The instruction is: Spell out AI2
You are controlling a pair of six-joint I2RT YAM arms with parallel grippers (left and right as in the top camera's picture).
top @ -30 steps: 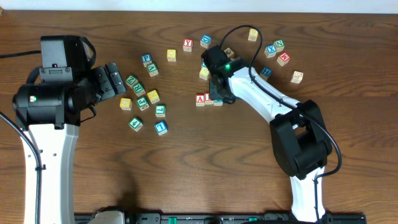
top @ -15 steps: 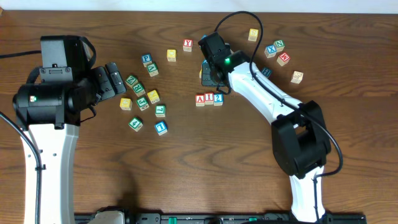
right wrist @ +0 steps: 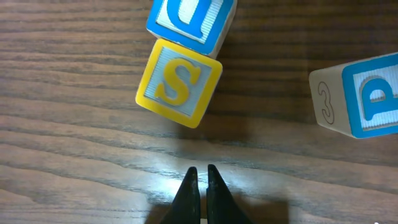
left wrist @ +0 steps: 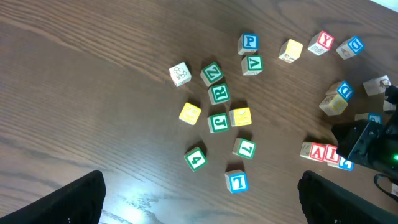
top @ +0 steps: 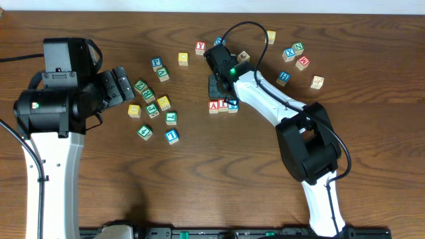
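Three blocks stand in a row on the wooden table: a red A block (top: 214, 105), a red I block (top: 223, 104) and a blue 2 block (top: 234, 105). The row also shows at the right edge of the left wrist view (left wrist: 317, 151). My right gripper (top: 216, 85) is just behind the row, shut and empty, with its fingertips (right wrist: 200, 171) together above bare wood. A yellow S block (right wrist: 179, 82) lies just ahead of them. My left gripper (top: 121, 83) is open and empty at the left, its fingers (left wrist: 202, 199) spread wide.
A cluster of green, yellow and blue blocks (top: 153, 103) lies between the arms. More blocks sit at the back right (top: 295, 53) and back middle (top: 200, 48). In the right wrist view, a blue block (right wrist: 191, 15) touches the S block and a blue P block (right wrist: 364, 93) lies to the right.
My right gripper has drawn back and to the left. The left arm has not moved.
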